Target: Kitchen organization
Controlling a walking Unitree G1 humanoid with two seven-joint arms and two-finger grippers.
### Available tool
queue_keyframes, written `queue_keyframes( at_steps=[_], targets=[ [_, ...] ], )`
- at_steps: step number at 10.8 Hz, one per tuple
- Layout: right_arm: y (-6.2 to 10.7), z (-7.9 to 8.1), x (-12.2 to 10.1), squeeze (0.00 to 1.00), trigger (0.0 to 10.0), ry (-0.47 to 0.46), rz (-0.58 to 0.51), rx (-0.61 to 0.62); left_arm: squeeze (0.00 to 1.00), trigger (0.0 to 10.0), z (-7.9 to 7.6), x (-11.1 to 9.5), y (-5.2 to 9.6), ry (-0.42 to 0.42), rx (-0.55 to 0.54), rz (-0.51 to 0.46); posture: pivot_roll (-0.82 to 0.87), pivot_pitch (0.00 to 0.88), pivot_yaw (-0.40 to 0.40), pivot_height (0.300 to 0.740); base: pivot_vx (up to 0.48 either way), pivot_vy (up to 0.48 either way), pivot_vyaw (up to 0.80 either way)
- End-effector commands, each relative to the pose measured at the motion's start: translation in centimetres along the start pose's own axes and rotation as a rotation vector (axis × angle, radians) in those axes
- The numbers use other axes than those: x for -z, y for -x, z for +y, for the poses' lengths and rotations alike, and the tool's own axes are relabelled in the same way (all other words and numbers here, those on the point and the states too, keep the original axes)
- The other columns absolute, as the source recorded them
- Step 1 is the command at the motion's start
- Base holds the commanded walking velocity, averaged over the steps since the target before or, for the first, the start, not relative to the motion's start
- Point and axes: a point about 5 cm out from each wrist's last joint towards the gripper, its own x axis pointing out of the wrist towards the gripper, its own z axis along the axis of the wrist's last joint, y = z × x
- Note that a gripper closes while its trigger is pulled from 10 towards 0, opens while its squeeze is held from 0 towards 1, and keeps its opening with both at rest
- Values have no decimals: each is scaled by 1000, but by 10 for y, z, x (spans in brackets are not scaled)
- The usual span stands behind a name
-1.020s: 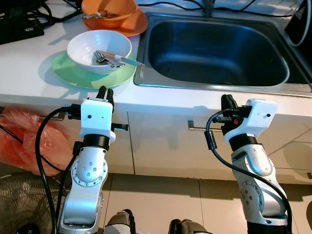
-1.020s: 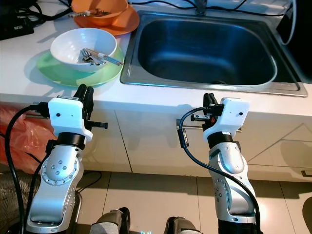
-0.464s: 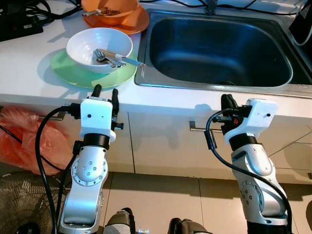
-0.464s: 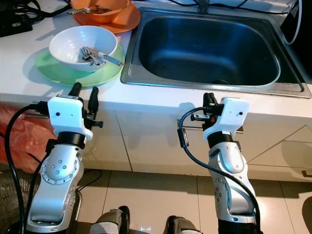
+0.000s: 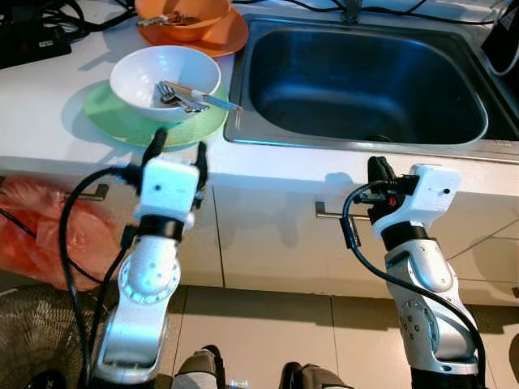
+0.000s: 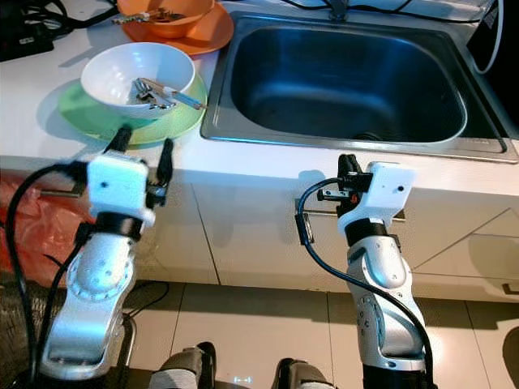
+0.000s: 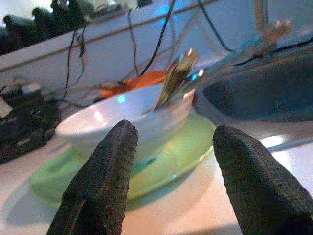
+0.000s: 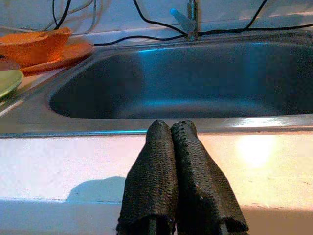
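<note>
Where the frame cuts across the top of the head views, the orange bowl (image 5: pixel 182 14) and the orange plate (image 5: pixel 229 39) under it are only partly seen, and whatever metal pieces lie in that bowl are too small to name. Dark cables and a black box (image 5: pixel 32 44) at the far left corner of the counter (image 5: pixel 49 113) are also cropped. A red plastic bag (image 5: pixel 36 231) shows beside the cabinet below, half hidden by the left arm.

Near the front edge of the white counter sits a round, glossy white bowl (image 5: pixel 165 77) on a flat pale green plate (image 5: pixel 122 121). Metal cutlery (image 5: pixel 190 96) lies in the bowl, handles leaning over the rim toward the sink (image 5: pixel 365 85), a deep rectangular stainless steel basin with rounded corners.

The left gripper (image 5: pixel 176 152) is raised at the counter's front edge just short of the green plate, its two textured black fingers (image 7: pixel 105 171) spread wide and touching nothing. The right gripper (image 5: pixel 376 170) is at the counter edge in front of the sink, its fingers (image 8: pixel 156 181) pressed together with nothing between them.
</note>
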Motion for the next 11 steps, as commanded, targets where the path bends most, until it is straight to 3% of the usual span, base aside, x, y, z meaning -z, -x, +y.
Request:
queue_keyframes(
  at_steps=[1, 7, 10, 11],
  targets=[
    [0, -3, 1, 0, 10000, -2, 4, 10, 0, 10000, -4, -2, -3, -33, 54, -30, 94, 200, -46, 740, 0, 0, 0],
    [-2, -2, 0, 0, 10000, -6, 0, 9, 0, 10000, 20, 1, -21, -126, 55, -62, 93, 199, -45, 740, 0, 0, 0],
    [-1, -2, 1, 0, 10000, -9, 0, 9, 0, 10000, 22, 1, -26, -158, 83, -84, 94, 201, -45, 740, 0, 0, 0],
    [-1, -2, 1, 0, 10000, -9, 0, 10, 0, 8392, 22, 1, -27, -161, 93, -88, 90, 203, -45, 740, 0, 0, 0]
  ],
)
